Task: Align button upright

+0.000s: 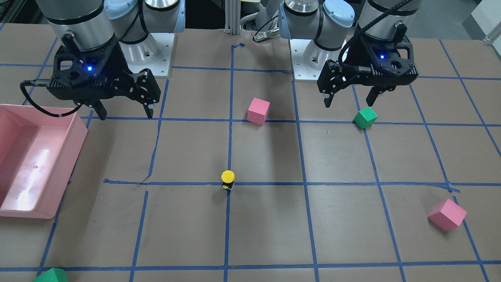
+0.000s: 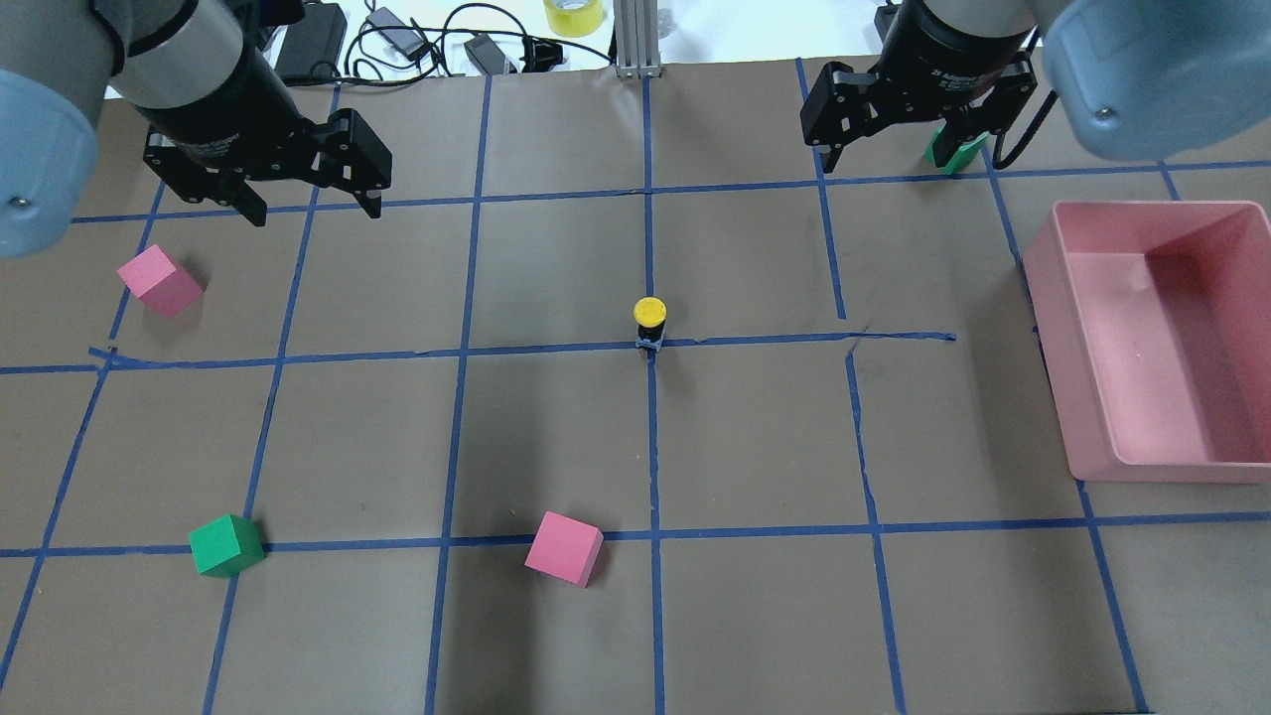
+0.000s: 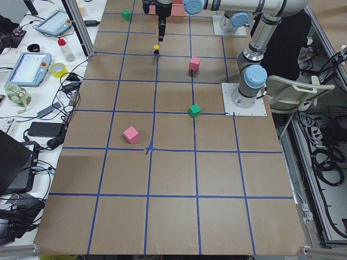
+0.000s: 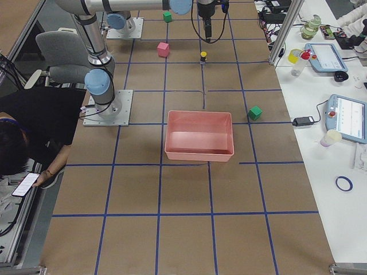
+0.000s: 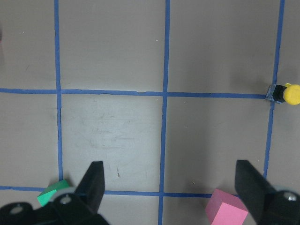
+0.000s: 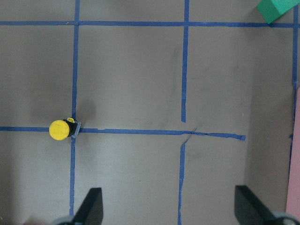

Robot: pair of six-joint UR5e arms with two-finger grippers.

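Observation:
The button (image 2: pixel 649 323), with a yellow cap on a black neck and a small block base, stands upright on a blue tape crossing near the table's middle. It also shows in the front view (image 1: pixel 227 180), at the right edge of the left wrist view (image 5: pixel 286 93) and in the right wrist view (image 6: pixel 61 130). My left gripper (image 2: pixel 316 211) is open and empty, hovering above the table well to the button's far left. My right gripper (image 2: pixel 889 159) is open and empty, hovering to the button's far right.
A pink bin (image 2: pixel 1053 328) stands at the right edge. Pink cubes (image 2: pixel 159 281) (image 2: pixel 564 548) and green cubes (image 2: pixel 226 545) (image 2: pixel 955 151) lie scattered; one green cube is partly hidden behind my right gripper in the top view. Blue tape lines (image 2: pixel 477 350) grid the brown table.

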